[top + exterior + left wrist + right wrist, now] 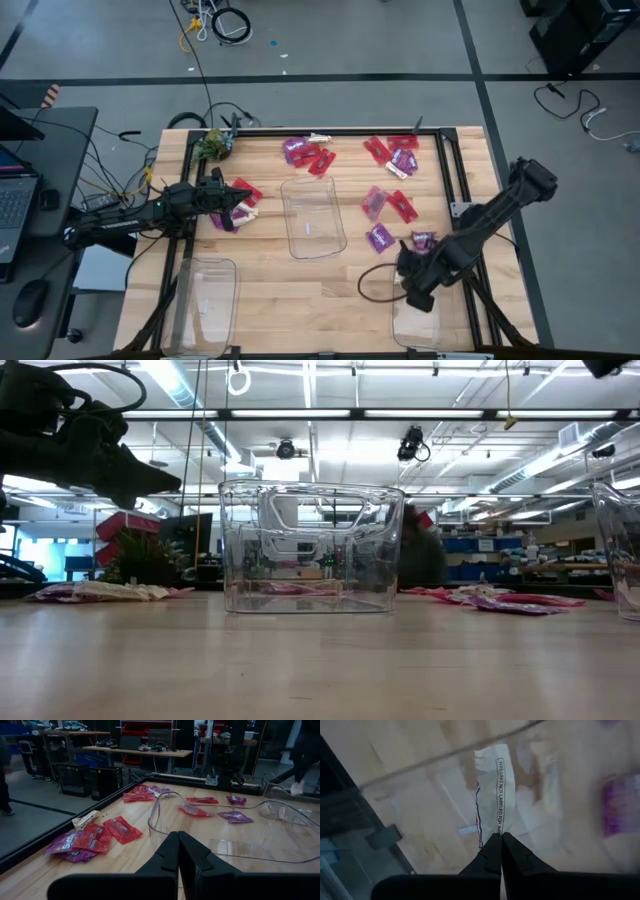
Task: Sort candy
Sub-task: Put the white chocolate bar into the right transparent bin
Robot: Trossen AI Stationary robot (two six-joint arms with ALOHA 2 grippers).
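A wooden table [330,290] is standing on a grey floor, with shelves and benches showing in the room beyond it. Taking the middle bin [314,216] as the landmark: far to its left, the left gripper [232,204] is hovering with its jaws pressed together and holding nothing, over a small heap of red and purple candy [243,203]. Nearer the table's front edge, left of the middle bin, the left bin [206,305] is sitting. Behind the middle bin, a red and purple cluster [308,154] is lying, and to its right more packets [392,205] are lying scattered, apart from its wall. Far right and forward of it, the right gripper [412,296] is hanging over the right bin [417,327], jaws closed, pinching a whitish wrapper [492,790].
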